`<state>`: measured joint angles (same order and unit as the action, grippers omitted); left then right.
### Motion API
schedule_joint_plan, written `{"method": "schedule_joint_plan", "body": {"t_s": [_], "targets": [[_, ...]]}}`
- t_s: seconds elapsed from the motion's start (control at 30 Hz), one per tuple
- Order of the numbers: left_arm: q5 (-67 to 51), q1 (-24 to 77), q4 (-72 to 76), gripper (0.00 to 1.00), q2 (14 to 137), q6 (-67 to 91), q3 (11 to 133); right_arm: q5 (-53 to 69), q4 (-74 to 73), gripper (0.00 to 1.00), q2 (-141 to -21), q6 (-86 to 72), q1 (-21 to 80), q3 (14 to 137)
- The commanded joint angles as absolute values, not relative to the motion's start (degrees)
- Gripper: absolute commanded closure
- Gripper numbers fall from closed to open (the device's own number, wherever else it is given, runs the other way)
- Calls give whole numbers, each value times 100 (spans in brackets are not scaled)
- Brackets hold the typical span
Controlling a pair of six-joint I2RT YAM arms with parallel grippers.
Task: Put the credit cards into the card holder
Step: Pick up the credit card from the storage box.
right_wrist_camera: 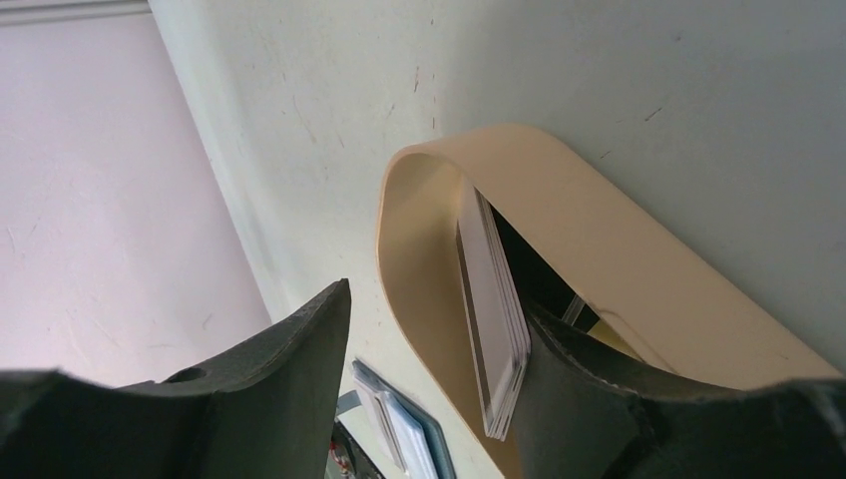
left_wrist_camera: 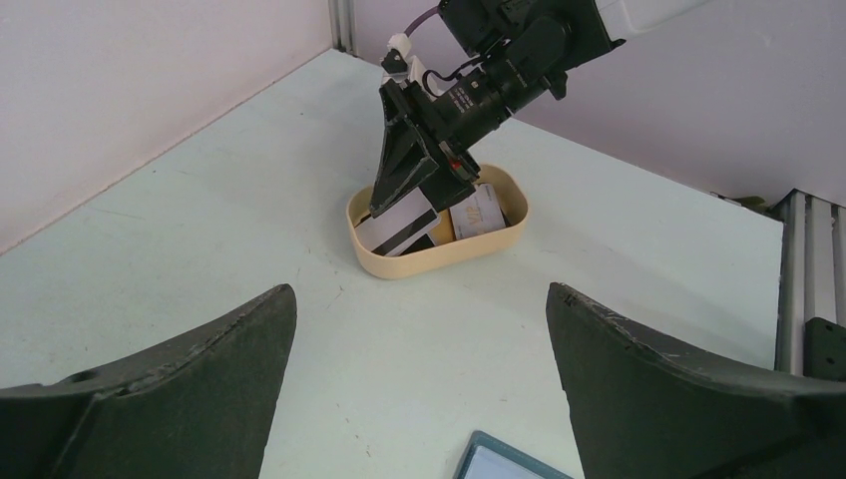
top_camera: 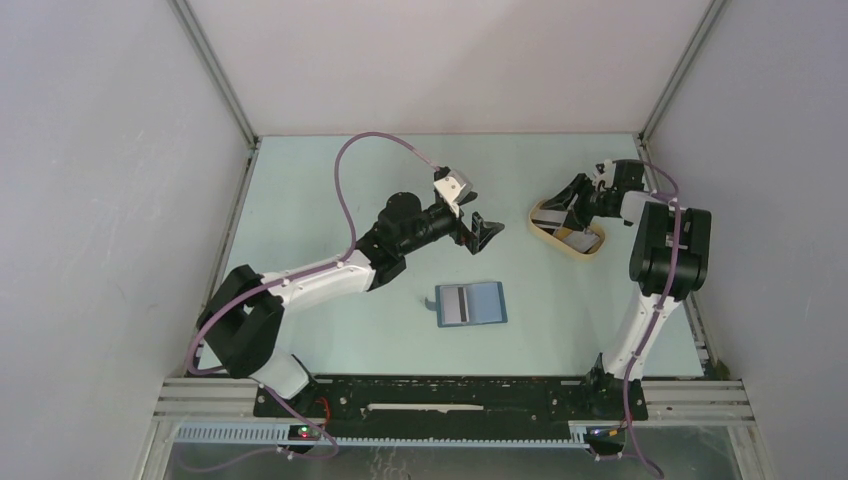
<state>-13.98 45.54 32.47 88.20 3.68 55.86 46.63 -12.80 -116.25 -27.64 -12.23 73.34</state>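
The right end effector (right_wrist_camera: 439, 319) is released inside the beige oval plastic tray (right_wrist_camera: 599, 230), with the stack of white and grey credit cards (right_wrist_camera: 496, 319) standing on edge against one finger and the other finger apart. The left end effector (top_camera: 478, 228) hangs released above the bench (top_camera: 350, 180), with the flat blue folding card holder (top_camera: 470, 304) lying open just short of it. Closing now may pinch several cards together or topple the stack, whose free face is unsupported.

Lighting: bright, even, diffuse; I see only faint soft shadows on the table (top_camera: 330, 180). Focus: top view sharp; near fingers (left_wrist_camera: 180, 399) in my wrist views slightly blurred.
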Motion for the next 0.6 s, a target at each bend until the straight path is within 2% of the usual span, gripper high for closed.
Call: {"method": "schedule_joint_plan", "body": {"t_s": [0.0,0.57], "targets": [[-1503,4496,3446,0,8842,431,5641,4846,-1160,36,-11582,-2932,-1221,7509],[-1512,4474,3428,0,8798,431,5613,5049,-1142,38,-11315,-2978,-1499,7392]]}}
